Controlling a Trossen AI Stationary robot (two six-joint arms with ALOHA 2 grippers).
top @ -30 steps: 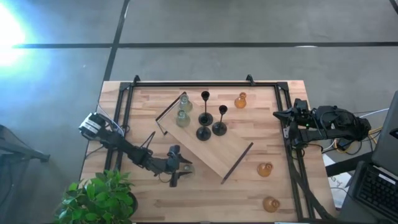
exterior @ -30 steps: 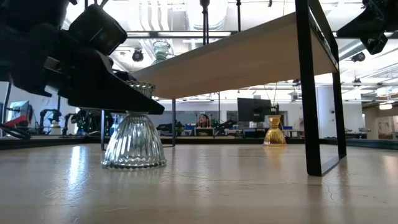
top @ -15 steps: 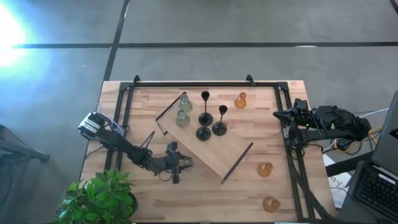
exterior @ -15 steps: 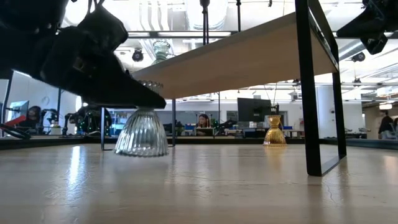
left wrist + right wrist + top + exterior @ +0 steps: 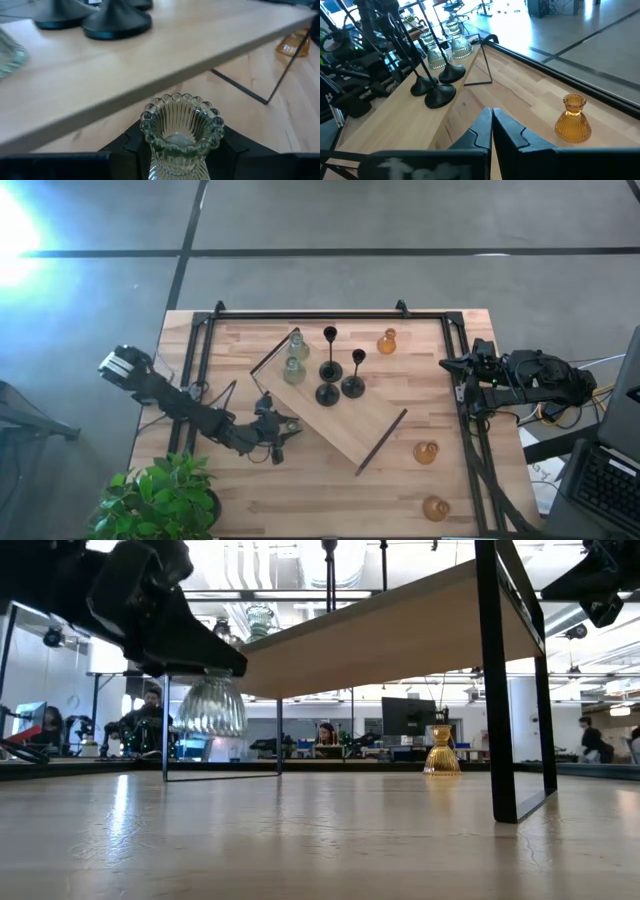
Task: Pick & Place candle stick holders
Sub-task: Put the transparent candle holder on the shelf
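Note:
A pale green glass candle stick holder (image 5: 182, 129) hangs in my left gripper (image 5: 275, 430), which is shut on it just off the near-left edge of the wooden board (image 5: 372, 420). In the low view its ribbed base (image 5: 212, 706) is clear of the table. Two green glass holders (image 5: 294, 356) and three black ones (image 5: 337, 378) stand on the board by their bases. Amber holders stand on the table at the far side (image 5: 387, 340) and the near right (image 5: 426, 452), (image 5: 435, 507). My right gripper (image 5: 447, 363) waits shut at the right edge. My left gripper pinches the glass holder's narrow neck (image 5: 176, 154), just under the beaded rim, between its two fingers (image 5: 125, 146). The fingers come nearly level from the table's left side. The holder stays upright, its base hanging below the fingers and lifted clear of the table.
The board stands raised on black metal legs (image 5: 497, 690), slanting across the table's middle. A black frame (image 5: 310, 313) runs along the far and side edges. A green plant (image 5: 160, 498) sits at the near left corner. Bare tabletop lies in front of the board.
My left gripper has risen and drawn a little toward the table's left and far side, swinging its fingers round toward the far side. The glass holder, which stood on the table a second ago, has come up with it and now hangs clear of the table.

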